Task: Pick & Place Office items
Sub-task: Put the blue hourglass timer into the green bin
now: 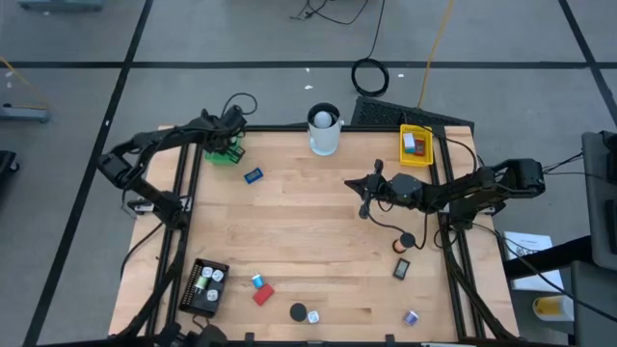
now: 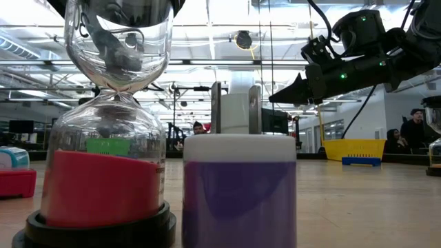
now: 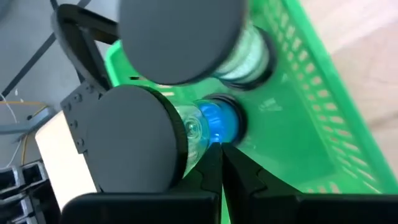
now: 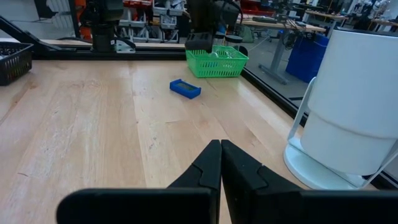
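1. The left gripper (image 1: 229, 135), fingers together and holding nothing, hangs over the green tray (image 1: 226, 154) at upper left.
2. The right gripper (image 1: 363, 196), likewise closed and empty, sits right of centre.
3. A blue block (image 1: 253, 175) lies beside the tray; other office items (image 1: 262, 289) are scattered along the bottom edge.

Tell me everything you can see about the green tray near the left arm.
The green tray is a small basket with latticed walls, plastic by its look, standing upright at the table's far left corner. The left gripper, fingers together, hangs right over it. Inside stand two hourglass-like timers with black round ends, one holding blue, the other pale, both upright. A blue block lies on the wood nearby, apart from it.
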`<action>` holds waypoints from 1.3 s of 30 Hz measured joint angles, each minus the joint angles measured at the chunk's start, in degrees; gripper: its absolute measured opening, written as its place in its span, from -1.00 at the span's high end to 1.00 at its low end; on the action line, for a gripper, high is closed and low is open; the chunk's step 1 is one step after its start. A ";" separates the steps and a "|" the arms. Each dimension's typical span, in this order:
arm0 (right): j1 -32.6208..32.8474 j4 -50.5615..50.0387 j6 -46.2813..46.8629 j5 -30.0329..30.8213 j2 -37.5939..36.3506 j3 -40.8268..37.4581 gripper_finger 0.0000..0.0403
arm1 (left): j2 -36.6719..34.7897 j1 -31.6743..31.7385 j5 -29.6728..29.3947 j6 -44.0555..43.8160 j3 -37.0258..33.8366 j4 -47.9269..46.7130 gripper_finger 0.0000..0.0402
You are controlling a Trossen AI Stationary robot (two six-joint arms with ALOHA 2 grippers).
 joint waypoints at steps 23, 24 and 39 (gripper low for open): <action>0.00 -0.34 0.01 0.00 0.00 -0.01 0.98 | -0.59 -1.38 0.48 0.36 -0.02 -2.16 0.98; 0.00 -0.34 0.01 0.00 0.01 -0.01 0.98 | -0.57 -1.48 0.41 0.36 -0.02 -2.22 0.98; 0.04 -0.36 -0.25 0.00 0.00 -0.01 0.98 | 0.35 -1.82 -5.23 1.41 -6.93 6.52 0.99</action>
